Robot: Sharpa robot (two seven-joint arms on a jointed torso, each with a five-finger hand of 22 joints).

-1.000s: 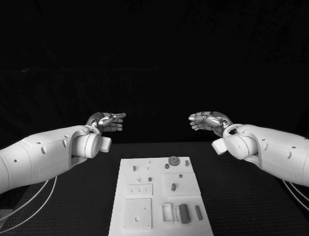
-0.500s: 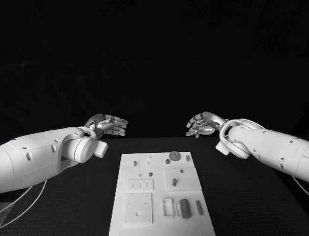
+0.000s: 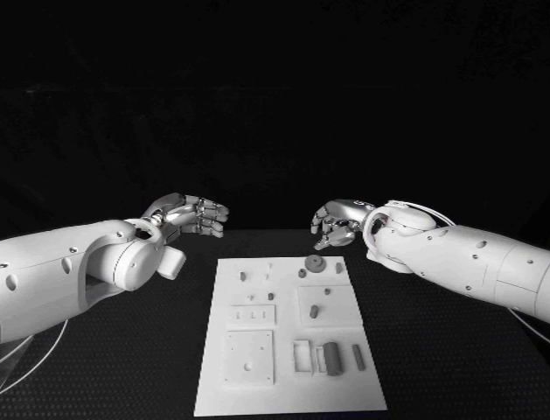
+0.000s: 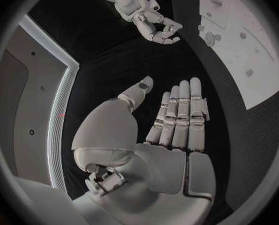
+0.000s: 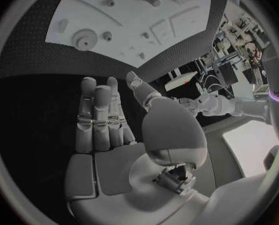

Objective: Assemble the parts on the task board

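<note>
The white task board (image 3: 243, 394) lies on the black table between my arms. At its far end stands a round grey part (image 3: 314, 262) with small pegs (image 3: 303, 273) beside it; dark bars (image 3: 331, 357) lie near its front. My left hand (image 3: 189, 216) hovers above the table off the board's far left corner, fingers loosely apart and empty. My right hand (image 3: 337, 223) hangs just beyond the board's far edge, above the round part, holding nothing. In the wrist views the left hand (image 4: 174, 120) and right hand (image 5: 108, 120) show flat, bare palms, with the board (image 4: 239, 50) (image 5: 114, 22) beyond them.
Black table (image 3: 451, 350) surrounds the board on both sides. White cables (image 3: 23, 350) hang under my left arm, and more run below the right arm (image 3: 539, 328). Square recessed plates (image 3: 247, 369) sit on the board's left half.
My right hand has moved inward and down, to the board's far edge. My left hand has stayed nearly in place, its fingers curling in a little.
</note>
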